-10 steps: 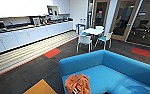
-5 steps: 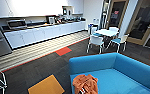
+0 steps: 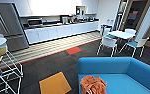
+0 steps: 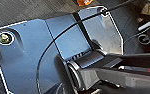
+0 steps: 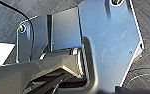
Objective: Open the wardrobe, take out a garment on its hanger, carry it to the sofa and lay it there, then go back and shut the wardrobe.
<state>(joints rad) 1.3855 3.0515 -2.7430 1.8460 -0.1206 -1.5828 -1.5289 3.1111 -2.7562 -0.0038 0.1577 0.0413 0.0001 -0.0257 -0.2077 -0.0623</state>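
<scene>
The rust-orange garment [image 3: 93, 84] lies crumpled on the seat of the bright blue sofa [image 3: 121, 70], near its left end at the lower right of the head view. I cannot make out its hanger among the folds. The wrist views show the robot's own dark plate and jointed bar over dark carpet, with a scrap of orange [image 4: 84, 2] at one edge of the left wrist view.
A white wire-frame stand [image 3: 6, 72] with a round top stands at the left. A grey fridge [image 3: 9, 27] and a long white kitchen counter [image 3: 61, 31] line the far wall. A white table [image 3: 121, 35] with white chairs stands at the right. Orange and red carpet tiles mark the dark floor.
The whole head view has swung to the left. The sofa with the garment has slid toward the right, and the fridge and wire stand have come in at the left.
</scene>
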